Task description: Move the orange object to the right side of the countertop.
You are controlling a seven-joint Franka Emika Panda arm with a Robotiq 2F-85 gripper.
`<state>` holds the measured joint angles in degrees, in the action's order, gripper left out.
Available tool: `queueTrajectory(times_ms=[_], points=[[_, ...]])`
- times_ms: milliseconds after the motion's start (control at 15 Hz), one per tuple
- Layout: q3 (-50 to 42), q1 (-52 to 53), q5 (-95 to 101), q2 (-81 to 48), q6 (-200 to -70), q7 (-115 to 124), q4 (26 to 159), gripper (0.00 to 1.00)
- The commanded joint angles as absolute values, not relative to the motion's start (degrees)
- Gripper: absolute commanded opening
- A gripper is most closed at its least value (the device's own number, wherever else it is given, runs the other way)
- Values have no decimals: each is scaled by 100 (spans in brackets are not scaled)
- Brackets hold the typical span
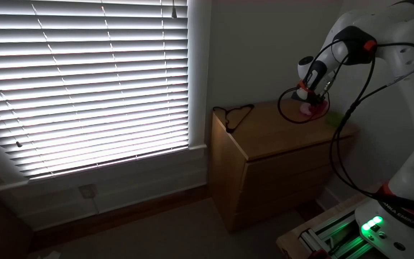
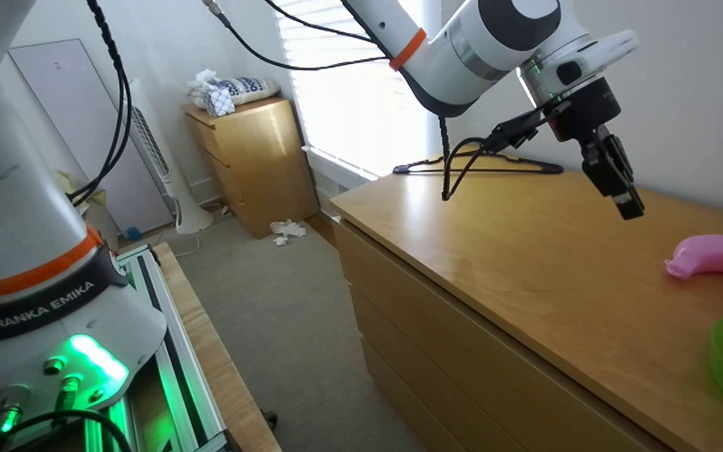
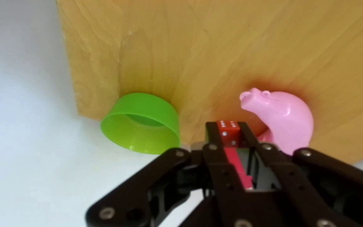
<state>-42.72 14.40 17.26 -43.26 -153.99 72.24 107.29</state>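
Only the wrist view makes the orange object point(image 3: 228, 137) plain: an orange-red die with white pips, pinched between the fingertips of the end effector point(image 3: 228, 134), which is closed on it. The same view takes in the whole mouth of the green bowl point(image 3: 143, 102), left of the end effector there, and the pink figure point(image 3: 291, 121), just to its right. A black hanger point(image 2: 506, 171) lies on the worktop point(image 2: 512, 251) in both exterior views, well apart from the end effector.

In an exterior view, where the dark fingertips point(image 2: 629, 206) stand close together, the die cannot be made out, and both bowl and figure are cut off at the border. In an exterior view the figure point(image 1: 305, 109) and bowl point(image 1: 334, 118) are dim patches near an end effector lost in shadow. A red thing point(image 3: 266, 137) against the figure is mostly hidden; whether the pinkish-red strip point(image 3: 239, 167) seen between the fingers belongs to it, I cannot tell.

The arm point(image 2: 443, 72) reaches out over the worktop, wrist bent, its end effector slanting downward with the tips seemingly above the wood.
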Motion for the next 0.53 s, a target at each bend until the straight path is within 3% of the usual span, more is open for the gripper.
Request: queueTrajectory(times_ms=[0, 267, 467], points=[[-4134, 1314, 1750, -4405, -15224, 7172, 10558, 50], [-3970, 1245, 1707, -4247, -15177, 7060, 10639, 81], [-3781, 1129, 1713, -4110, -15300, 6811, 10716, 100]])
